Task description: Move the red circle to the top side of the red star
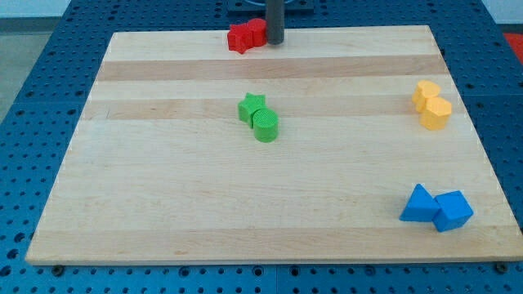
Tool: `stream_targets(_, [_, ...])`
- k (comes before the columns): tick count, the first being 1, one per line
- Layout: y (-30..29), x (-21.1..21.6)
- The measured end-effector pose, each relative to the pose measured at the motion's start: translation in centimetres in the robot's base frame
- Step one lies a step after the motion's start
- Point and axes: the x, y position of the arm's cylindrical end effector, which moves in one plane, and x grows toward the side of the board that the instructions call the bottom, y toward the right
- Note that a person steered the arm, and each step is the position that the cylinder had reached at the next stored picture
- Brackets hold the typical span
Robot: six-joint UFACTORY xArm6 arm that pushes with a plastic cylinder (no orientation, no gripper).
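Tip touching ridged red blocks, wooden board's top edge

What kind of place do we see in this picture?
Probably a robotics lab bench: a wooden board lies on a blue perforated table, small coloured blocks such as the green star are scattered, and my tip touches the red blocks.

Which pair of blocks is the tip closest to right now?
The red pair at the view's top edge: my tip sits right against its right side. The green pair, yellow pair and blue pair lie far off.
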Motion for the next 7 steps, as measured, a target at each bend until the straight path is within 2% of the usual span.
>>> stream_targets(2, [3.3, -2.9])
stream_targets(3, [3.8, -3.0])
stream_targets(6, [-2.4, -2.8])
stream_targets(7, [-4.6, -1.4])
